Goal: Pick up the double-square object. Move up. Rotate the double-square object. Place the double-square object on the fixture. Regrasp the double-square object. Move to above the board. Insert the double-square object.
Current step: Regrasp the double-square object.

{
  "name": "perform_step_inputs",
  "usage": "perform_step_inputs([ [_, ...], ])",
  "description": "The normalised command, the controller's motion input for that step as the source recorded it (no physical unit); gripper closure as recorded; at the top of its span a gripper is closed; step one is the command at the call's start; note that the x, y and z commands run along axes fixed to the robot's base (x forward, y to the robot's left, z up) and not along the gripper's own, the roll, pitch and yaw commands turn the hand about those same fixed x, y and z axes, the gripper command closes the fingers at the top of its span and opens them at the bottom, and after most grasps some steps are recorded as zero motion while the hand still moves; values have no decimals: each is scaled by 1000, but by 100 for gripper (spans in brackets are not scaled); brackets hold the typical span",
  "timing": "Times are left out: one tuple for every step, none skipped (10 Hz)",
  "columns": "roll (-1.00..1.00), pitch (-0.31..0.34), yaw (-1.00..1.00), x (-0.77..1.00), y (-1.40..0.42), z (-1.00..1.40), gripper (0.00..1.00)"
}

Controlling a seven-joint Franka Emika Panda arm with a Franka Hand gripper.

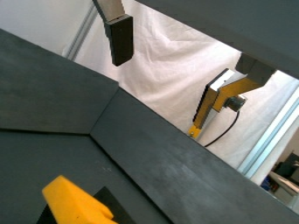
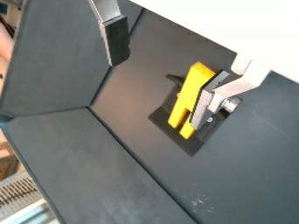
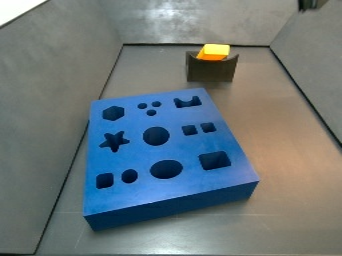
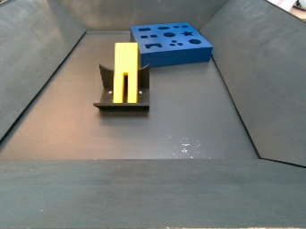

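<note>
The yellow block (image 4: 125, 71) stands upright in the dark fixture (image 4: 121, 97) on the floor, well apart from the blue board (image 3: 166, 152). In both wrist views the hand (image 2: 176, 61) hangs above it, fingers (image 2: 115, 39) spread wide and holding nothing, clear of the block.

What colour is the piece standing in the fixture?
Yellow-orange. The double-square object shows best in a side view, upright in the dark fixture; the gripper is open, apart from it.
</note>
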Motion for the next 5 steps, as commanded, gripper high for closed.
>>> perform_step_inputs([
  [137,-34,199,50,41,-1000,0],
  [121,-75,171,62,36,-1000,0],
  [100,-114,124,73,33,-1000,0],
  [92,-131,91,78,30,-1000,0],
  [88,-140,43,85,26,-1000,0],
])
